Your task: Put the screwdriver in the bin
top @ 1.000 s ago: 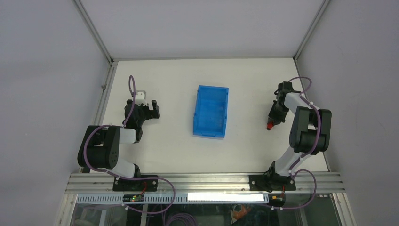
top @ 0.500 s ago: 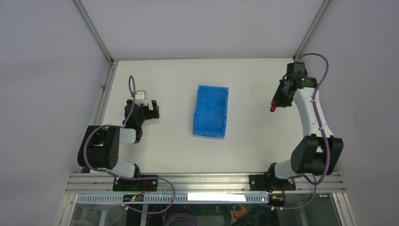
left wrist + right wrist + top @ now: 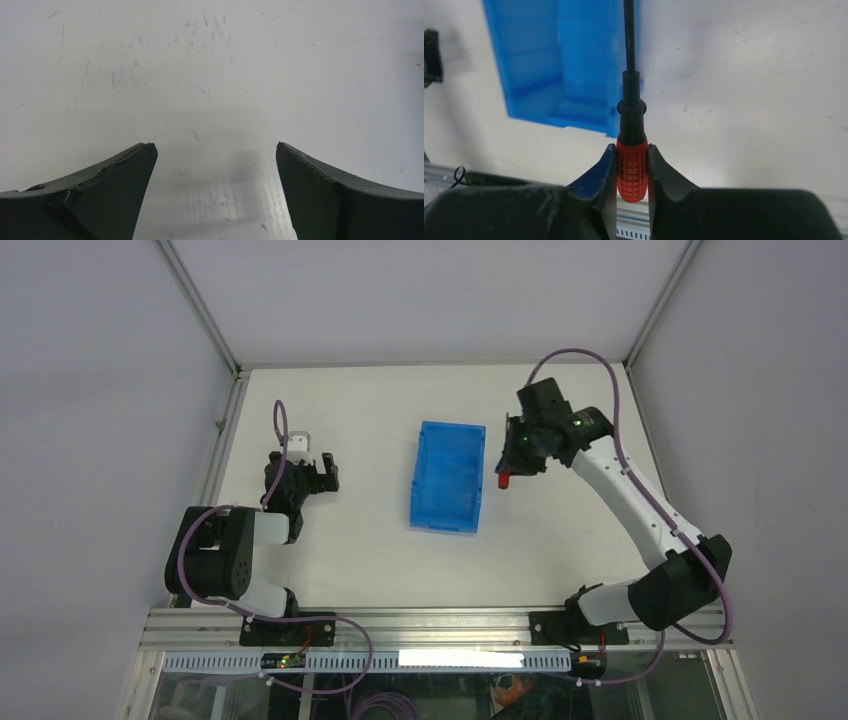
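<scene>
The bright blue bin (image 3: 449, 476) stands in the middle of the table; it also shows in the right wrist view (image 3: 559, 65). My right gripper (image 3: 510, 468) is shut on the red handle of the screwdriver (image 3: 632, 167), whose black shaft points away past the bin's wall. In the top view the red handle (image 3: 503, 480) hangs in the air just right of the bin's right wall. My left gripper (image 3: 322, 472) is open and empty, low over the table to the left of the bin; its fingers (image 3: 120, 170) stand wide apart over bare table.
The white table (image 3: 560, 540) is bounded by a metal frame, with grey walls at the back and sides. A small white part (image 3: 300, 441) sits on the left arm's wrist. An aluminium rail (image 3: 430, 625) runs along the near edge.
My right arm has lifted the screwdriver from the right side of the table and swung it left, up to the bin's right wall. The left arm has not moved.
</scene>
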Robot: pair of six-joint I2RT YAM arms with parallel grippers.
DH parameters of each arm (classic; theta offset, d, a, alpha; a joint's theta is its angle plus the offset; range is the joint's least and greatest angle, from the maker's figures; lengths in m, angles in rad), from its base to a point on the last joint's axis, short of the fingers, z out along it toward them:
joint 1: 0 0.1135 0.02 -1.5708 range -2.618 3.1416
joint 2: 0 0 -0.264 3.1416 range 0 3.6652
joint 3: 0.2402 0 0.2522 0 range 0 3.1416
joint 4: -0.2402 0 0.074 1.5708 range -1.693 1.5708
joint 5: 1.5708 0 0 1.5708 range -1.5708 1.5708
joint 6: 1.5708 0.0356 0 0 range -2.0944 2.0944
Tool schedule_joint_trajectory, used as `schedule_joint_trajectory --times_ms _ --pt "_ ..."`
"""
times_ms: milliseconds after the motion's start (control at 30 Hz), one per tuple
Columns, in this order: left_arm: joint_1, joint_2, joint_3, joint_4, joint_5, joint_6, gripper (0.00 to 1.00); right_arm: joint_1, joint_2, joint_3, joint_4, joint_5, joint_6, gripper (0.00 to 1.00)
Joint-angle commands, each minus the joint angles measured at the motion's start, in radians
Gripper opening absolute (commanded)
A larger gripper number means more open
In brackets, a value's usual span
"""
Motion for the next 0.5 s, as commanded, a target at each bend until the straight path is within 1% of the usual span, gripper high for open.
schedule_joint_trajectory --times_ms 0,100,200,300,467 --pt "0.014 0.002 0.024 0.067 0.021 -0.006 0.99 0.189 0.032 0.045 0.163 -0.018 0.138 0.0" --pt "0.013 0.002 0.024 0.067 0.022 -0.005 0.99 0.296 0.122 0.079 0.221 0.009 0.159 0.0" --pt "0.013 0.001 0.024 0.067 0.022 -0.005 0.99 0.368 0.222 0.116 0.246 0.052 0.16 0.0" --pt "0.013 0.001 0.024 0.067 0.023 -0.005 0.99 0.398 0.313 0.151 0.245 0.064 0.155 0.0" --pt "0.013 0.002 0.024 0.067 0.022 -0.005 0.99 0.416 0.405 0.141 0.262 0.135 0.153 0.0"
